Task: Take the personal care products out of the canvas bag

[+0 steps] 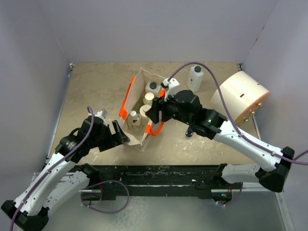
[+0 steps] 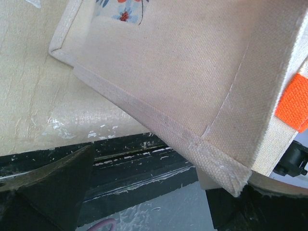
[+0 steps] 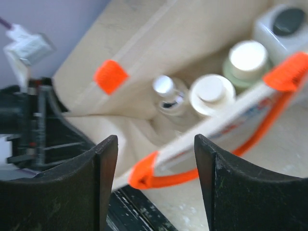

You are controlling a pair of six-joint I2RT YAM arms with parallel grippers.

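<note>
Since four small bottles stand inside it, the emptying looks only partly done: a clear white-capped bottle (image 3: pixel 163 91), two round bottles with cream caps (image 3: pixel 211 94) and a white squarish bottle with a dark cap (image 3: pixel 284 24) sit upright in the cream canvas tote with orange handles (image 2: pixel 192 72), near the middle of the beige table (image 1: pixel 96 91). A second white dark-capped bottle (image 1: pixel 194 78) stands out on the tabletop, near the big cream cylinder (image 1: pixel 238 96). The right gripper (image 3: pixel 156 144) hovers over the tote's mouth, jaws apart and empty, roughly above the white cap. The left gripper (image 2: pixel 151 183), jaws also apart, meets the tote's near corner, apparently bracing it. Next, I judge, the right arm must descend straight between the walls and close on one cap without snagging a handle.
</note>
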